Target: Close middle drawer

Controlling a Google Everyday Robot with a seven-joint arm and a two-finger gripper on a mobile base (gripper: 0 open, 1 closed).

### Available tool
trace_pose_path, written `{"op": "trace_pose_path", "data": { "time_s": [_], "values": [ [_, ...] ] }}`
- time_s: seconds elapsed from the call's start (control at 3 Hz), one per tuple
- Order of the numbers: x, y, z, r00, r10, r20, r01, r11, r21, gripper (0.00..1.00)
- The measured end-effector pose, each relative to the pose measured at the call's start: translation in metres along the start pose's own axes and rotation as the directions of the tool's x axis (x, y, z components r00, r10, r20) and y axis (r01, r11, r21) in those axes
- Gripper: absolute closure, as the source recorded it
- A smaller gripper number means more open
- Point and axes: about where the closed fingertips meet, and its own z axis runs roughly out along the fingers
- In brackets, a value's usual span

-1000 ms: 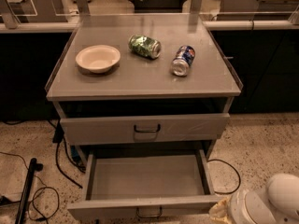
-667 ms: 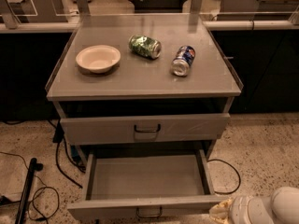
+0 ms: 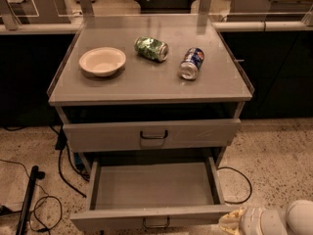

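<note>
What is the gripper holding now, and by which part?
Nothing that shows. The gripper sits low by the right front corner of the open middle drawer; the handle is free. Whether it touches the drawer cannot be told.

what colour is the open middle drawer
The middle drawer is grey, camera view; gripper by its front right corner.

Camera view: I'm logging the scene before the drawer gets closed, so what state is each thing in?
middle drawer: pulled out, empty.
upper drawer: in, inside hidden.
bowl: upright, empty.
green can: on its side.
blue can: on its side.
gripper: low, beside the middle drawer's front right corner.
</note>
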Motion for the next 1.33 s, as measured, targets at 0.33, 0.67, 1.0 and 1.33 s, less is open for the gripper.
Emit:
{"op": "trace_pose_path", "data": {
  "time_s": [0.33, 0.67, 1.0, 1.33],
  "values": [
    [0.003, 0.003, 0.02, 1.0, 0.014, -0.002, -0.014, 0.9996, -0.027, 1.0],
    [0.008, 0.012, 0.059, 0.999, 0.036, -0.003, -0.037, 0.9969, -0.07, 1.0],
    [0.01, 0.018, 0.088, 0.999, 0.054, 0.004, -0.053, 0.9942, -0.094, 0.99],
    [0.004, 0.015, 0.111, 0.998, 0.051, 0.025, -0.049, 0.9951, -0.086, 0.78]
  ]
}}
